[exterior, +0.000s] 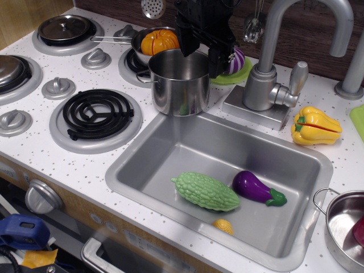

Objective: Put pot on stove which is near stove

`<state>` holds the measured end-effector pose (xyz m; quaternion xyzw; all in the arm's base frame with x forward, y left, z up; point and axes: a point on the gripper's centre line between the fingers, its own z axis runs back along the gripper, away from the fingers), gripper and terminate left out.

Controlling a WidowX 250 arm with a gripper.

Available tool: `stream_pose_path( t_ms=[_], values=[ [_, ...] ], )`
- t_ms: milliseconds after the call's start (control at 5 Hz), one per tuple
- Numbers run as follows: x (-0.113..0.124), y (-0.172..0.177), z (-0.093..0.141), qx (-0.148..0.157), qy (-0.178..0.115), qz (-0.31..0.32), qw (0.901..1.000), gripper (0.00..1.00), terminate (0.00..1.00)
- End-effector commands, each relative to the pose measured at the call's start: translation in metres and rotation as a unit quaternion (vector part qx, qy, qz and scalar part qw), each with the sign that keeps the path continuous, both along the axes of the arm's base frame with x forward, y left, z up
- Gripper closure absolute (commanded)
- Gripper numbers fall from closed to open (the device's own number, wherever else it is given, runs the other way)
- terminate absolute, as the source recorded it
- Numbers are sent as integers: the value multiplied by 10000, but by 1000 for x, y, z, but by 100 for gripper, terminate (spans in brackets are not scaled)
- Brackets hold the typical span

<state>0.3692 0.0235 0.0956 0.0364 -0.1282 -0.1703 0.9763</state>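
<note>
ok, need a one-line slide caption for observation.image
Gripper at the rim of the pot, which stands beside the coil stove above the sink.

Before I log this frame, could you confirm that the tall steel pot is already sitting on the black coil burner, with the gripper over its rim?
Not quite. In the observation.image view the pot stands on the counter between the coil burner and the sink, not on the burner. The gripper is indeed over its rim.

Single view, raised camera in front of the counter [187,96], looking down and back toward the wall, close range, sink [170,148] at centre and low right, stove [95,118] at left, faucet [267,74] near the top edge, counter's front edge at bottom left
</note>
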Motion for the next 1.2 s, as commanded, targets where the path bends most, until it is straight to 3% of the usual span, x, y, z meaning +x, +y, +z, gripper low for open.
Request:
stream_pose_path(
  t_ms=[0,400,800,1000],
  values=[
    [0,0,0,0,0,0,10000,0,0],
    [1,3,-23,-342,-96,-49,9994,0,0],
    [-1,4,-35,-500,-152,32,9986,0,0],
    [1,5,-41,-558,-190,93,9982,100,0]
  ],
)
